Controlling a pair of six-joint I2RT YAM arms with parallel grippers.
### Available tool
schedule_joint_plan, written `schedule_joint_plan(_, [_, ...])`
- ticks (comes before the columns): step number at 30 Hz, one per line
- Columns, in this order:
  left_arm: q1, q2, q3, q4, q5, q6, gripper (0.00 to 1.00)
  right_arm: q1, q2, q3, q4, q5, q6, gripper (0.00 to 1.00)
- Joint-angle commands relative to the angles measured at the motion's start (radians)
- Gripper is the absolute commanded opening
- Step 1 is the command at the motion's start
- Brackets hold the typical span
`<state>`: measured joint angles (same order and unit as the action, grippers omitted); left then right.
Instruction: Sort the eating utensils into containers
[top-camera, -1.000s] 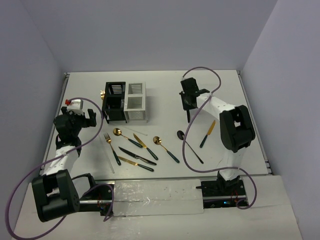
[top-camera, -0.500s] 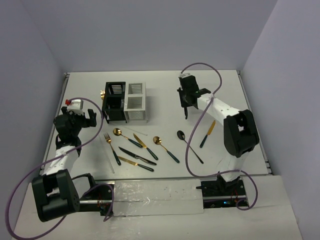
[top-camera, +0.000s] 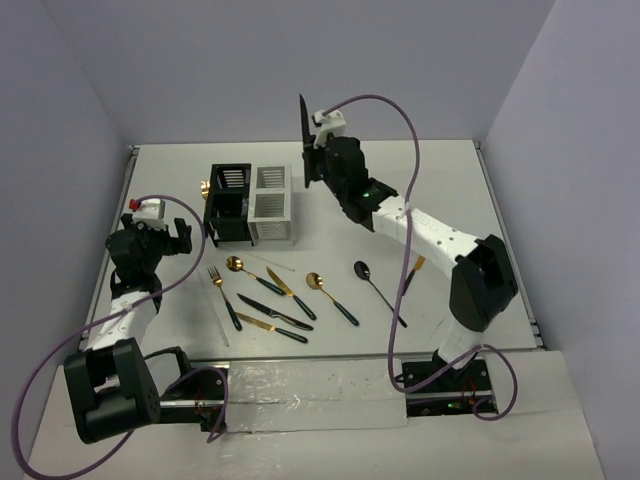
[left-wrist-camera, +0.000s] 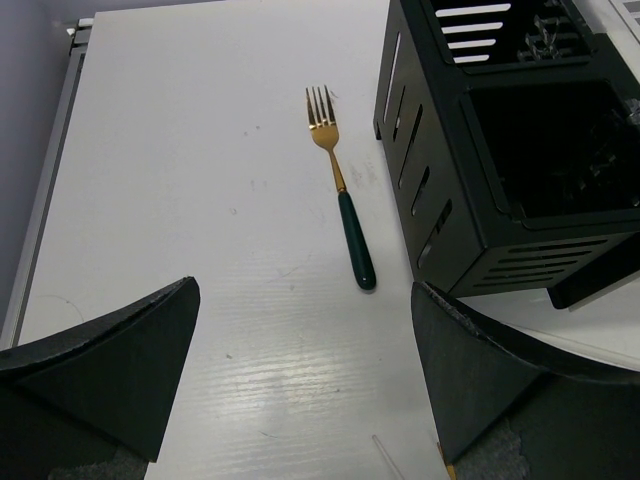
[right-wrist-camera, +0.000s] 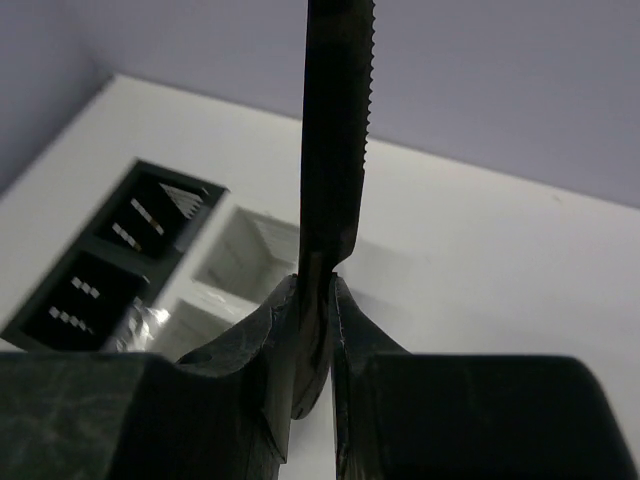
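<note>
only the right wrist view shows the black knife's (right-wrist-camera: 337, 130) serrated edge.

White worktop (top-camera: 450, 170), matte, a few faint scuffs. Plain pale lavender-grey walls (top-camera: 300, 60) box it in at back, left and right. Thin metal rail (top-camera: 512, 245) runs down the right edge. Clear plastic sheet (top-camera: 310, 392) taped along the near edge. Light even, soft shadows.

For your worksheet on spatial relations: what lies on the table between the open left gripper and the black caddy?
A gold-headed fork with a dark handle, seen in the left wrist view.
</note>
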<state>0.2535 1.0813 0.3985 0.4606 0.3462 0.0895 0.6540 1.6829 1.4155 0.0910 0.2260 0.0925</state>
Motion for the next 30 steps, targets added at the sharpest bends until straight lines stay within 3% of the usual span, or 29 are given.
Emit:
schedule_joint_plan(1, [0.01,-0.008,0.0,0.039,0.022,-0.008,0.97,0.021,0.101,0.086,0.294,0.045,0.044,0.0])
schedule_joint_plan(6, [0.015,-0.014,-0.003,0.043,0.028,-0.007,0.97,0.055,0.236,0.151,0.464,0.067,0.116,0.0])
schedule_joint_plan(15, [0.015,-0.02,-0.009,0.044,0.034,-0.005,0.97,0.11,0.464,0.298,0.539,0.137,0.055,0.0])
schedule_joint_plan(20, [0.016,-0.02,-0.009,0.044,0.039,-0.005,0.97,0.114,0.534,0.382,0.466,0.131,0.018,0.0])
schedule_joint_plan(25, [0.018,-0.015,-0.004,0.044,0.042,-0.008,0.97,0.127,0.52,0.346,0.411,0.13,-0.033,0.0])
schedule_joint_plan(28, [0.021,-0.015,-0.006,0.044,0.04,-0.007,0.97,0.137,0.495,0.266,0.424,0.147,-0.075,0.14])
schedule_joint_plan(30, [0.02,-0.018,-0.009,0.046,0.04,-0.008,0.97,0.139,0.468,0.241,0.423,0.16,-0.076,0.29])
